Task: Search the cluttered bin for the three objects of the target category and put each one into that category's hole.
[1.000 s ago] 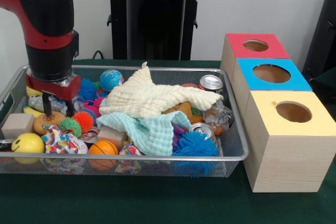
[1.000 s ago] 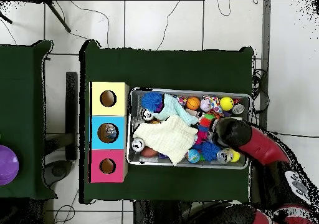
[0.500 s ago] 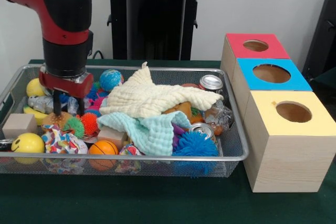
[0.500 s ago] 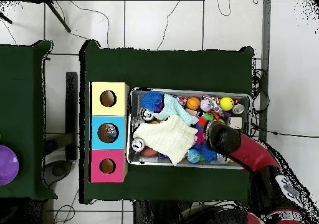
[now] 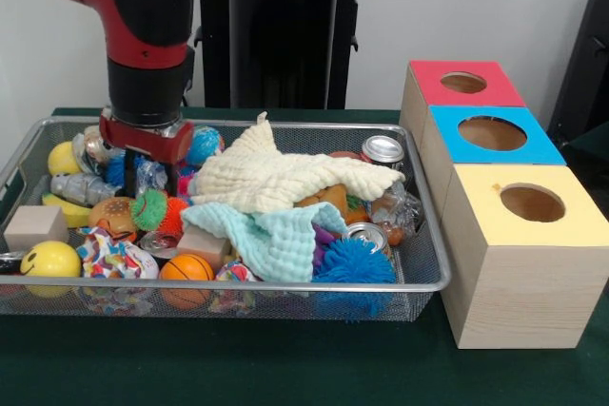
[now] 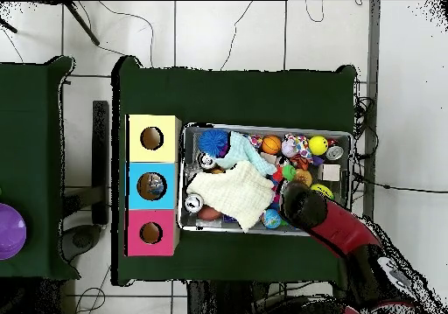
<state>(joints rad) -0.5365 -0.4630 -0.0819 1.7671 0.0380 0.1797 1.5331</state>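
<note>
1. Upper left of the front view: gripper [image 5: 149,174] hangs low over the mesh bin [image 5: 419,278]; its claw stands open, but we cannot tell whether it holds anything.
2. Beneath it we list a green spiky ball [image 5: 149,209] and other toys, likely the search spot.
3. Centre: cream cloth [image 5: 276,178] covers toys, hiding possible targets.
4. Right: three holed boxes [image 5: 519,263] beside the bin, for short drops.
5. We note a green table cover [image 5: 285,363] and white wall [image 5: 476,7].

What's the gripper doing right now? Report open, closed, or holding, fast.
Gripper: open. It is down among the toys at the back of the wire bin, and the clutter hides whether it grips anything.
</note>
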